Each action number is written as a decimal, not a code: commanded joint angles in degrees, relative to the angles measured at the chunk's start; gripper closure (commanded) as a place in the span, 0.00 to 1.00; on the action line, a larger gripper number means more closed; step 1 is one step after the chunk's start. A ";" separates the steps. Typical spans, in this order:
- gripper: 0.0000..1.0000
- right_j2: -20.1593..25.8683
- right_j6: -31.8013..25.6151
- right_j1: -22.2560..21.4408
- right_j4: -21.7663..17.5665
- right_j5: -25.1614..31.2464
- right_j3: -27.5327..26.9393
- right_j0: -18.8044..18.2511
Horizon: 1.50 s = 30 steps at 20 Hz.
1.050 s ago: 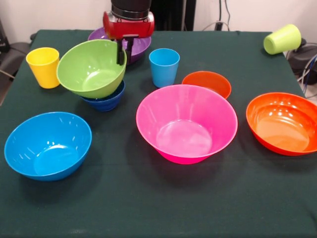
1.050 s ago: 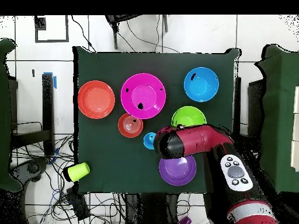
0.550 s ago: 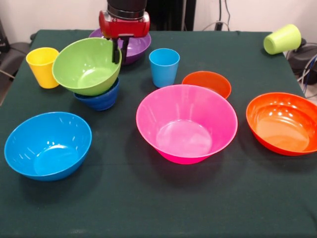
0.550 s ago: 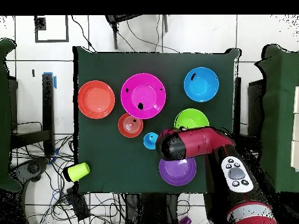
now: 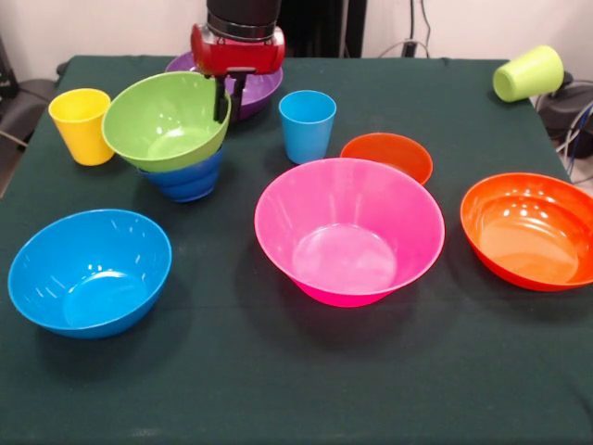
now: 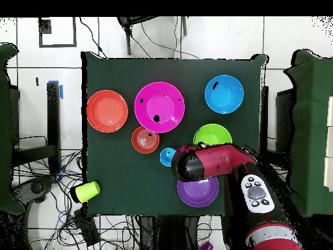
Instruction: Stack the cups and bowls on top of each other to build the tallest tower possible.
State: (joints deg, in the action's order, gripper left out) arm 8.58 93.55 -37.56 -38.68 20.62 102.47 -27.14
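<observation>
Nearest me in the front view lie the blue bowl (image 5: 90,271) and pink bowl (image 5: 349,230) on the table (image 5: 278,389); behind them the green bowl (image 5: 165,120) sits tilted on the dark blue bowl (image 5: 190,176); my tool (image 5: 225,100) pinches its right rim; I should level the bowl and centre it before letting go, or it may slide off; beyond stands the purple bowl (image 5: 259,85).

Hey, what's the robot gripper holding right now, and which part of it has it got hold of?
The gripper holds the lime green bowl by its rim, on the side nearest the light blue cup. The bowl sits tilted on the small dark blue bowl.
</observation>
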 commanded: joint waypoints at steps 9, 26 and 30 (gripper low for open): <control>1.00 1.41 7.68 4.27 3.65 -2.88 1.48 1.20; 1.00 1.94 6.48 3.02 7.93 -0.78 1.48 2.56; 1.00 1.95 6.18 3.02 8.64 -0.07 0.77 3.19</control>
State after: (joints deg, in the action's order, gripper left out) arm 6.93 94.08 -36.82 -32.15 18.13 102.47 -26.29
